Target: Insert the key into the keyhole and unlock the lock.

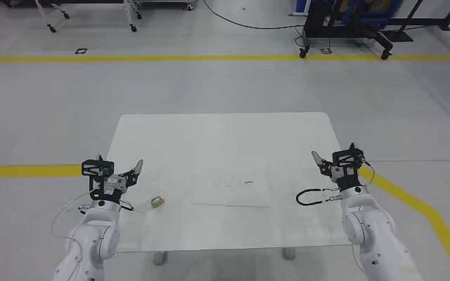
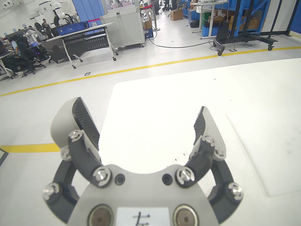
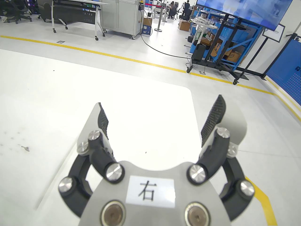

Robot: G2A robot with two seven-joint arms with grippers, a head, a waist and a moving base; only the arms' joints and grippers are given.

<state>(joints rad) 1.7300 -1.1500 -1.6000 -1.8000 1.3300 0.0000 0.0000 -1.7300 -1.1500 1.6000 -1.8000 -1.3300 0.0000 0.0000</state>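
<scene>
The task seems not begun. The left pincer (image 1: 118, 166) and the right pincer (image 1: 334, 156) are both spread and hold nothing. The small brass lock (image 1: 158, 202) lies on the tabletop (image 1: 211, 133) just beside the left pincer. A thin piece, maybe the key (image 1: 249, 183), lies between both pincers. Grasping, inserting and turning are all to do.

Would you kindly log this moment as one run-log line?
left end effector: open, empty | right end effector: open, empty | small brass object (likely lock): on table near left end effector | insertion: not started
</scene>
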